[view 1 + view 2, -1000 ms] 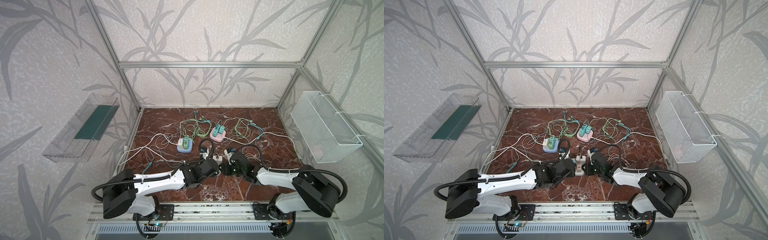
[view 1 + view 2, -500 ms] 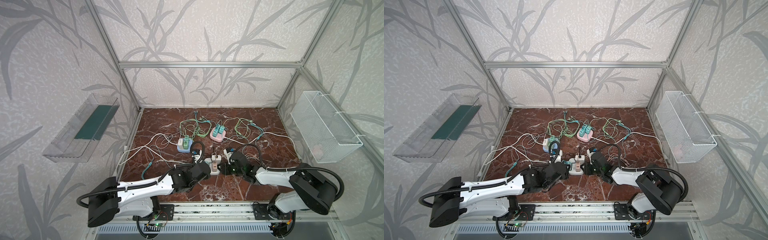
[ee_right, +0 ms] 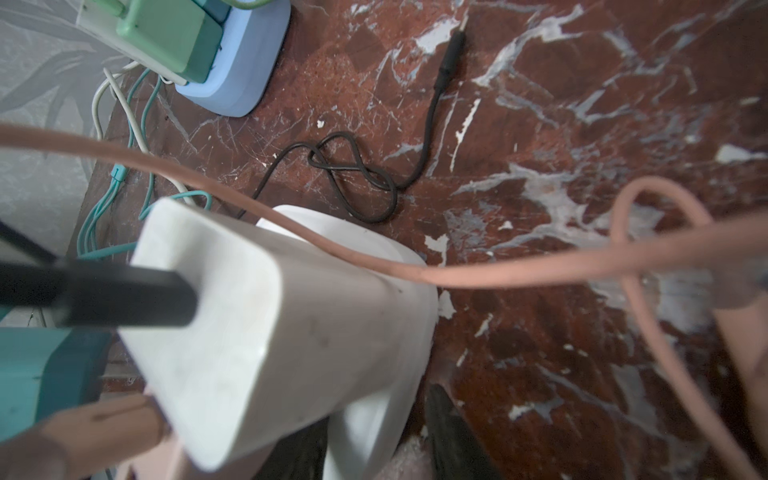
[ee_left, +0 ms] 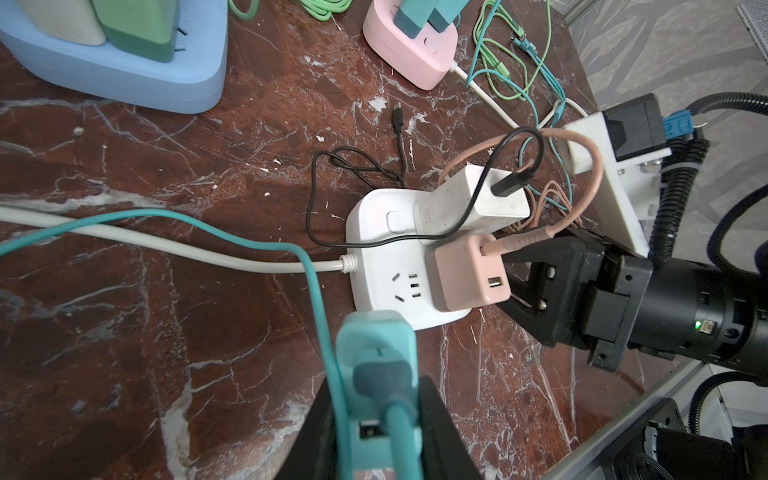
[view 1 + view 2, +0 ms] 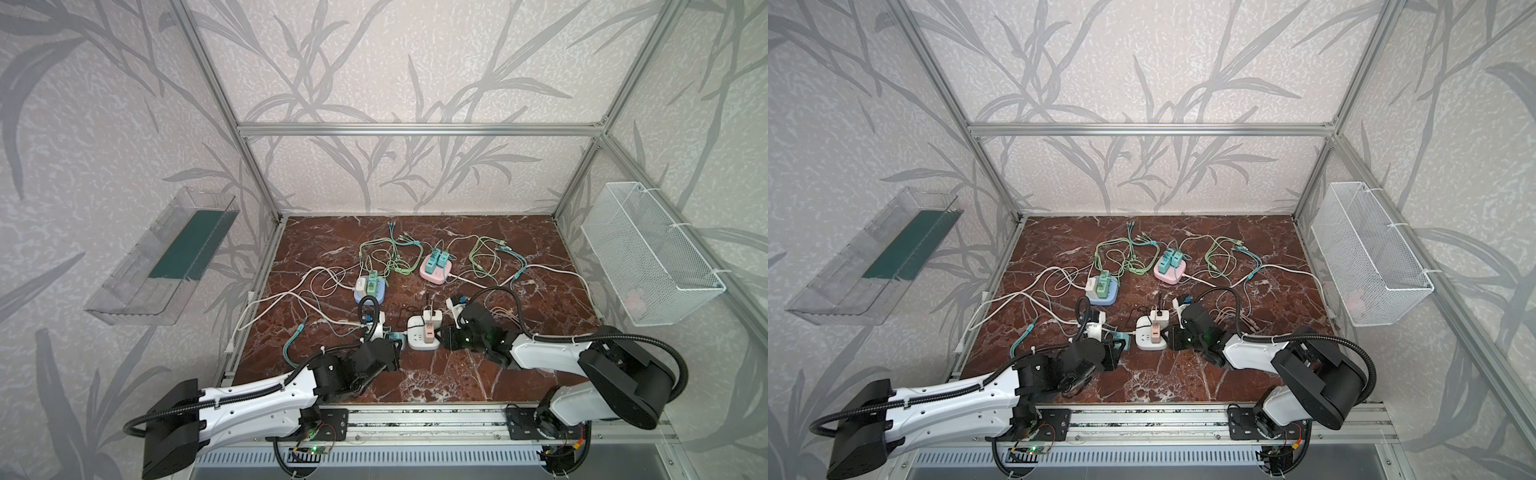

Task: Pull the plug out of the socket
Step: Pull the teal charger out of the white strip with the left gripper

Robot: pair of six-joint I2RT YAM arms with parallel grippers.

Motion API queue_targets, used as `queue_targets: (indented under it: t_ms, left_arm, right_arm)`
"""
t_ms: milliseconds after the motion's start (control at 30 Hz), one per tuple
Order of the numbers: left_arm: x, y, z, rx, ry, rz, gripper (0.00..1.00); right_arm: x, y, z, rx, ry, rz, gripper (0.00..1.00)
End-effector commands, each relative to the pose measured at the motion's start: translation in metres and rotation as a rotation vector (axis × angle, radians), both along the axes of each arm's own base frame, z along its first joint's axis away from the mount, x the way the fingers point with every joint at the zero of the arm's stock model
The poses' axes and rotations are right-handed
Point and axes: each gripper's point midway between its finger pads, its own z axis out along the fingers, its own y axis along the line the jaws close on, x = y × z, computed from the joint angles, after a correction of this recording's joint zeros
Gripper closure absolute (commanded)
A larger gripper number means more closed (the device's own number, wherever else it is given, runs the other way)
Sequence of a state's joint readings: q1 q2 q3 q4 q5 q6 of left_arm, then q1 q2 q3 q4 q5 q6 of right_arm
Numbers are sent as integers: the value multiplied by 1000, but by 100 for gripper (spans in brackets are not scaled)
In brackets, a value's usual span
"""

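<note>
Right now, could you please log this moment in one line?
left tool: shut on teal plug | white socket: teal plug out | right tool: at socket edge, grip unclear

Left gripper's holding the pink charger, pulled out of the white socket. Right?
Not quite. The left gripper holds the teal plug, not the pink charger, pulled out of the white socket. The left wrist view shows the plug between its fingers, while the pink charger sits plugged into that socket.
</note>
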State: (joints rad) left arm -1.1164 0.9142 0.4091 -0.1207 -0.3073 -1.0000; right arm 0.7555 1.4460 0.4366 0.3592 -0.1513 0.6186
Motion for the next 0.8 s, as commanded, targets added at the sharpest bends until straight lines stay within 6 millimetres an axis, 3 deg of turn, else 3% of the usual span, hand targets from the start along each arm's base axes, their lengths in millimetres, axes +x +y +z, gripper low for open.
queue_targets:
  t_ms: [0,433,767]
  left_arm:
    - [-3,-7,-2,-28,10,-41,90]
    - [-17,6,-45,-65,119,-27,90]
    - [-24,15,-65,-79,191,-2,86]
  right_arm:
    - [-8,-15,-23,-112,53,-6,60]
    - [-8,-14,-24,-114,61,-9,61]
    - [-8,-14,-24,-111,64,-7,59]
